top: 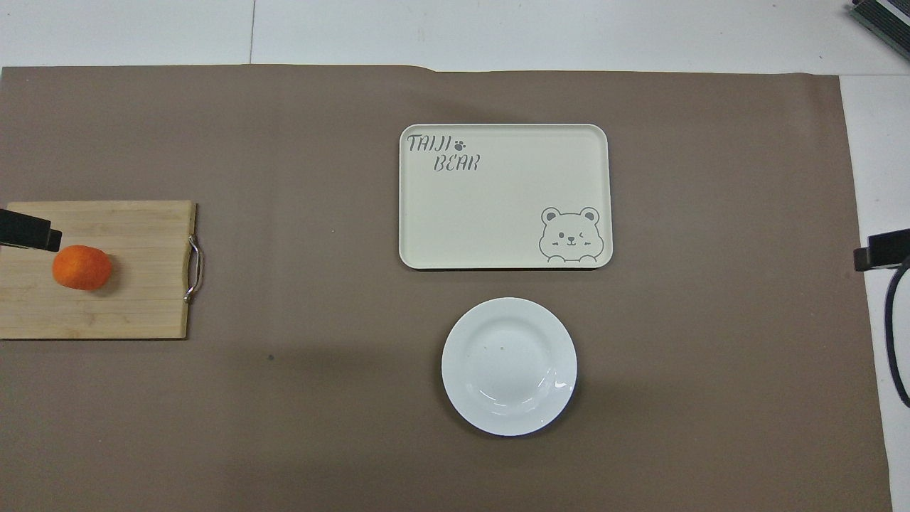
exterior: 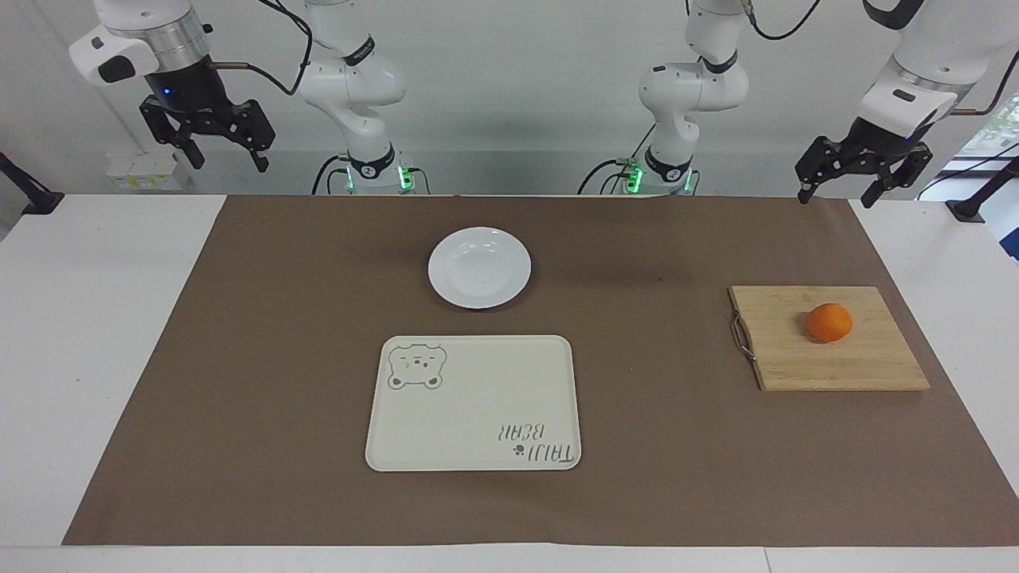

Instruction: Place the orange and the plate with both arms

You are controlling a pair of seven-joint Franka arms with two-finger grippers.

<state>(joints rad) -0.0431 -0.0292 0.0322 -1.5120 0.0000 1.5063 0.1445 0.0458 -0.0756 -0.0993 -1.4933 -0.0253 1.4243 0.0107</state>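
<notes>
The orange (exterior: 829, 322) lies on a wooden cutting board (exterior: 860, 366) toward the left arm's end of the table; it also shows in the overhead view (top: 82, 267). The white plate (exterior: 479, 267) sits empty on the brown mat at mid-table, nearer to the robots than the cream bear tray (exterior: 474, 403); the plate (top: 509, 366) and the tray (top: 505, 195) also show in the overhead view. My left gripper (exterior: 836, 199) hangs open and empty, high over the mat's edge at its end. My right gripper (exterior: 228, 163) hangs open and empty, high over its end of the table.
A brown mat (exterior: 279, 358) covers most of the white table. The cutting board has a metal handle (exterior: 740, 336) on the side toward the tray. The tray is empty.
</notes>
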